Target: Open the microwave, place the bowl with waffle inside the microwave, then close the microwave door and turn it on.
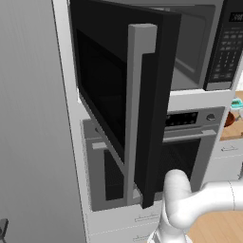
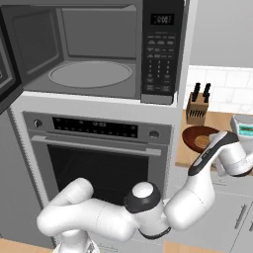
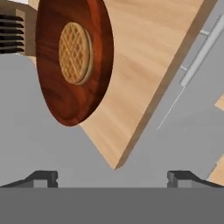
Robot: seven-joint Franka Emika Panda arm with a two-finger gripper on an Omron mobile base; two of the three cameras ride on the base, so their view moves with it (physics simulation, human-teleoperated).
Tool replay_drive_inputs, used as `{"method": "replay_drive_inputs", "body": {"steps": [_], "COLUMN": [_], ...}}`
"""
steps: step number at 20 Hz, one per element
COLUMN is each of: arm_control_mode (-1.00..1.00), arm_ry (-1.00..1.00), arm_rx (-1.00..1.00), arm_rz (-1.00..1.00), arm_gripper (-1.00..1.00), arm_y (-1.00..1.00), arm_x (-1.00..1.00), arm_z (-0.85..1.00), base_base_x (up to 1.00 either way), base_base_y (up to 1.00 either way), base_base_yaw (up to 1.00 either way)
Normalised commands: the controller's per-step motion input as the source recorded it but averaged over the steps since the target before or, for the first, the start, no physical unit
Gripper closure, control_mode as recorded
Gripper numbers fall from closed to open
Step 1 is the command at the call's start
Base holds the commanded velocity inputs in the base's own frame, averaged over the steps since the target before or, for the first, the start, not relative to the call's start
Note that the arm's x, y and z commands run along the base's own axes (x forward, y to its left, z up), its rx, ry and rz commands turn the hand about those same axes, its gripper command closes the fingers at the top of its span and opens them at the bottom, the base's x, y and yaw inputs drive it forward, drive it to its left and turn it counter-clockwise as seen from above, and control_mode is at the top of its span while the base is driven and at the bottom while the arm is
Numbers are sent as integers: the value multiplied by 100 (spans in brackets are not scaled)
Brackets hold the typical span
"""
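The black microwave [image 2: 160, 54] is built in above the oven. Its door [image 1: 118, 90] stands swung wide open, the grey bar handle [image 1: 137, 95] facing the left base view. The cavity and its glass turntable [image 2: 90, 74] hold nothing. The dark reddish-brown bowl [image 3: 70, 100] sits on the wooden counter to the right of the oven, with the round tan waffle [image 3: 75, 53] inside; the bowl [image 2: 193, 134] also appears from the right base. My gripper [image 3: 113, 179] is open, fingertips wide apart, a short way off the bowl and holding nothing.
The silver oven [image 2: 99, 148] with a horizontal handle sits under the microwave. A knife block [image 2: 197, 108] stands behind the bowl and a small grey device with a teal panel [image 2: 244, 129] is to its right. The counter edge [image 3: 144, 118] and drawer fronts lie below.
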Motion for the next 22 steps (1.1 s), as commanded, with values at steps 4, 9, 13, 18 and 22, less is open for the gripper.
{"method": "replay_drive_inputs", "body": {"steps": [4, 9, 13, 18, 22], "arm_control_mode": [-100, -100, -100, -100, -100], "arm_ry": [-15, -6, -7, -5, 0], "arm_rx": [10, -8, -23, -21, -15], "arm_rz": [-27, -15, -1, 0, 0], "arm_gripper": [-100, -100, -100, -100, -100], "arm_y": [0, 0, 0, -8, -42], "arm_x": [31, 46, 53, 47, 40], "arm_z": [-44, -27, -17, -15, -18], "base_base_x": [0, 0, 0, 0, 0], "base_base_y": [0, 0, 0, 0, 0], "base_base_yaw": [0, 0, 0, 0, 0]}}
